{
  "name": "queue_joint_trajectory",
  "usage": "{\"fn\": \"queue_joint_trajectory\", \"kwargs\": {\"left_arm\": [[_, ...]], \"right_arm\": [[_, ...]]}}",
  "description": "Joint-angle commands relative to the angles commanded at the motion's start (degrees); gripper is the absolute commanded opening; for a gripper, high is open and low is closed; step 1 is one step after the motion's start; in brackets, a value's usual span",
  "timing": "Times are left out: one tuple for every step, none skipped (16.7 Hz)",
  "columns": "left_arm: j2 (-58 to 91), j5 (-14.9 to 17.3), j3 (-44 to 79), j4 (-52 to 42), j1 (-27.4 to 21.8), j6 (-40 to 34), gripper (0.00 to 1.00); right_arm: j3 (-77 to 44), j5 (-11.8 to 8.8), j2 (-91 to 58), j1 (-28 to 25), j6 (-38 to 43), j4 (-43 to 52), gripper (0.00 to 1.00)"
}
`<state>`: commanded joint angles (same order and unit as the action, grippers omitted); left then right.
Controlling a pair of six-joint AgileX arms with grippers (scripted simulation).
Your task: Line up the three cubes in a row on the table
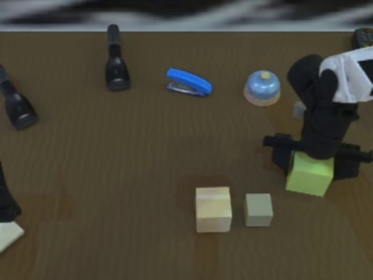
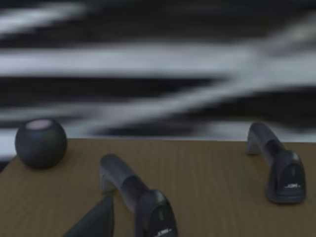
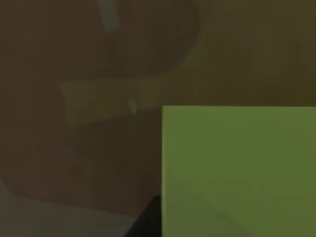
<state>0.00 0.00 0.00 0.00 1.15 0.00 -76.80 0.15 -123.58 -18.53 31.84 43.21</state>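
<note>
The large lime-green cube sits right of centre, slightly turned, under my right gripper, which is shut on it. In the right wrist view the lime-green cube fills one side, with a dark fingertip against its edge. The medium cream cube and the small grey-olive cube stand side by side on the brown table, nearer the front than the green one. My left gripper is parked at the left edge, open and holding nothing; one fingertip shows in its wrist view.
Two black handheld scanners lie at the back left. A blue stapler and a blue bell sit at the back centre. In the left wrist view a dark ball rests near the table's edge beside the scanners.
</note>
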Motion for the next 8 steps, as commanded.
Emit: {"fn": "queue_joint_trajectory", "kwargs": {"left_arm": [[0.0,0.0,0.0,0.0,0.0,0.0,1.0],[0.0,0.0,0.0,0.0,0.0,0.0,1.0],[0.0,0.0,0.0,0.0,0.0,0.0,1.0],[0.0,0.0,0.0,0.0,0.0,0.0,1.0],[0.0,0.0,0.0,0.0,0.0,0.0,1.0],[0.0,0.0,0.0,0.0,0.0,0.0,1.0],[0.0,0.0,0.0,0.0,0.0,0.0,1.0],[0.0,0.0,0.0,0.0,0.0,0.0,1.0]], "right_arm": [[0.0,0.0,0.0,0.0,0.0,0.0,0.0],[0.0,0.0,0.0,0.0,0.0,0.0,0.0],[-0.09,0.23,0.54,0.13,-0.05,0.25,0.0],[-0.24,0.23,0.62,0.09,-0.06,0.45,0.0],[-0.79,0.24,0.94,0.01,-0.08,1.24,0.0],[-1.59,0.25,1.54,-0.05,-0.07,2.63,0.0],[-2.54,0.26,2.36,-0.09,-0.06,4.56,0.0],[-3.59,0.25,3.31,-0.14,-0.05,6.88,0.0]]}}
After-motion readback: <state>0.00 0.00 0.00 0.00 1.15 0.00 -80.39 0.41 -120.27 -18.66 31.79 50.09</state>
